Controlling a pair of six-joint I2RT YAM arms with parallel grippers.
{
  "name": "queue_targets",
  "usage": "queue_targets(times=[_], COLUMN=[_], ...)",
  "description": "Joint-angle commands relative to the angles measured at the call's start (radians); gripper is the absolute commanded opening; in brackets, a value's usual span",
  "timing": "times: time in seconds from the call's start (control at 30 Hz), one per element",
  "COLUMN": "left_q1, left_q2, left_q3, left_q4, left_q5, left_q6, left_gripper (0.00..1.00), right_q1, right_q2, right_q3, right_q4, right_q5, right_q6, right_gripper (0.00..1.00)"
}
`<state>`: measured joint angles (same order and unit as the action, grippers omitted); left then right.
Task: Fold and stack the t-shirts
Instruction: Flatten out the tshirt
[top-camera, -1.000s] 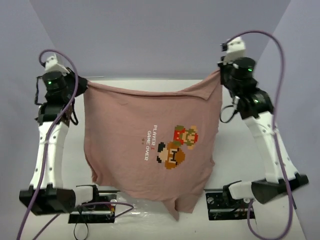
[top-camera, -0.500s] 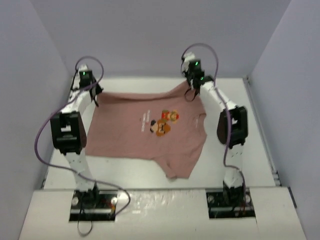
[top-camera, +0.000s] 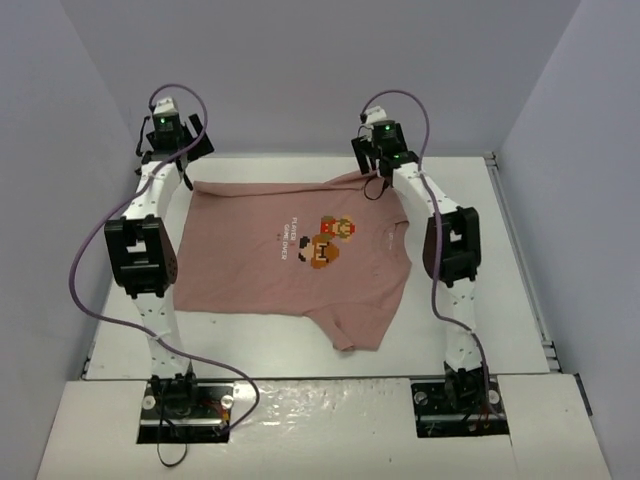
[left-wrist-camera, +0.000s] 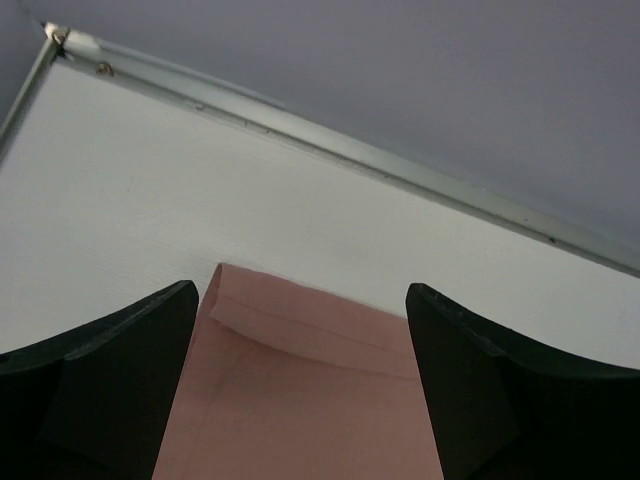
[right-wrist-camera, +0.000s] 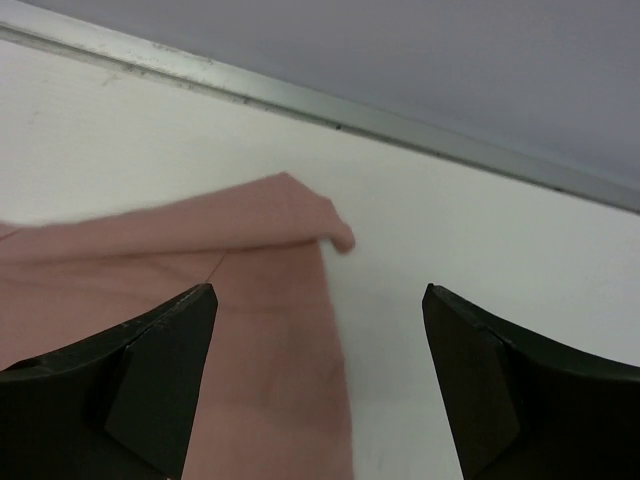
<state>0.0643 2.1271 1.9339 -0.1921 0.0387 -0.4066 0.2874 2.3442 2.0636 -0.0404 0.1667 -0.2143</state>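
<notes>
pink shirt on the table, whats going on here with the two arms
Two robot arms are working on a dusty-pink t-shirt. It lies spread on the white table, graphic up, not yet folded. The left gripper and right gripper sit open over its far corners, holding nothing.

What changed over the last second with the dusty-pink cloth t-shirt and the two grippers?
The dusty-pink cloth t-shirt, which was held up in the air by two corners, was lowered toward the far side and now lies spread on the white table. The left gripper and right gripper have let go, and both stand open at its far corners. Unchanged: the graphic side faces up, and each gripper is at its own corner.
</notes>
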Motion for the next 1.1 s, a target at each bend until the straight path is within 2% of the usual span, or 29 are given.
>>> queue_targets(times=[0.0,0.03,0.07,0.17,0.4,0.53,0.7,0.77,0.93,1.07], left_q1=[-0.044,-0.053,-0.055,-0.117,-0.189,-0.208,-0.208,-0.208,-0.210,-0.208], left_q2=[-0.273,-0.299,-0.321,-0.393,-0.417,-0.391,-0.320,-0.260,-0.121,-0.004], left_q3=[-0.070,-0.109,-0.152,-0.345,-0.642,-0.701,-0.704,-0.671,-0.561,-0.427], left_q4=[-0.100,-0.124,-0.145,-0.178,-0.199,-0.199,-0.210,-0.223,-0.232,-0.270], left_q5=[0.019,0.016,0.010,0.010,0.005,-0.006,-0.019,-0.027,-0.051,-0.044], left_q6=[0.118,0.126,0.130,0.109,0.030,0.005,-0.025,-0.028,-0.027,-0.043], left_gripper=[0.83,0.83,0.83,0.83,0.83,0.83,0.82,0.82,0.74,0.73], right_q1=[-0.007,-0.005,-0.004,0.005,0.038,0.068,0.058,0.045,-0.004,-0.059], right_q2=[-0.378,-0.412,-0.445,-0.543,-0.677,-0.711,-0.664,-0.598,-0.447,-0.341], right_q3=[-0.226,-0.348,-0.373,-0.629,-0.934,-1.050,-1.089,-1.071,-0.967,-0.801], right_q4=[0.061,0.060,0.060,0.048,0.008,0.004,0.004,0.003,0.000,-0.020], right_q5=[-0.062,-0.065,-0.065,-0.075,-0.102,-0.090,-0.065,-0.068,-0.064,-0.017], right_q6=[0.206,0.254,0.292,0.388,0.554,0.592,0.637,0.645,0.639,0.609], right_gripper=[0.82,0.82,0.82,0.81,0.80,0.79,0.78,0.77,0.76,0.75])
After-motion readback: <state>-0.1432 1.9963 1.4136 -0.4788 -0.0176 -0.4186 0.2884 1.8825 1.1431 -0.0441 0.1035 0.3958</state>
